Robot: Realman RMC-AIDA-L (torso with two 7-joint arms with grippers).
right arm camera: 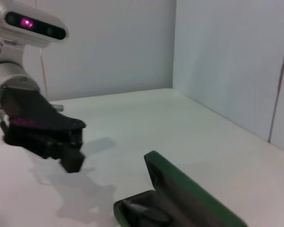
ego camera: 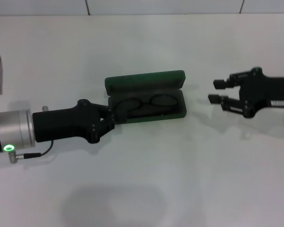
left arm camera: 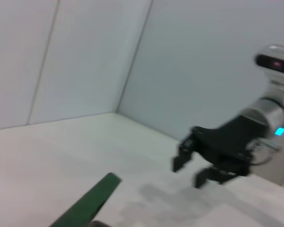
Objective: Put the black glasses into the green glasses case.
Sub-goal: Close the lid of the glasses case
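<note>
Placement looks done: my left hand (ego camera: 114, 115), grip state hidden, sits at the open dark green hard glasses case (ego camera: 146, 83), where the thin black-framed glasses (ego camera: 145, 102) lie inside; my right hand (ego camera: 221, 91) hovers open, well apart over the white worktop (ego camera: 180, 165). Only withdrawal remains.

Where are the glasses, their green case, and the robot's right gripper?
black glasses (ego camera: 146, 103): head view, on the bridge between the lenses.
green glasses case (ego camera: 144, 80): head view, on the raised lid.
right gripper (ego camera: 218, 91): head view, between its fingertips.
</note>
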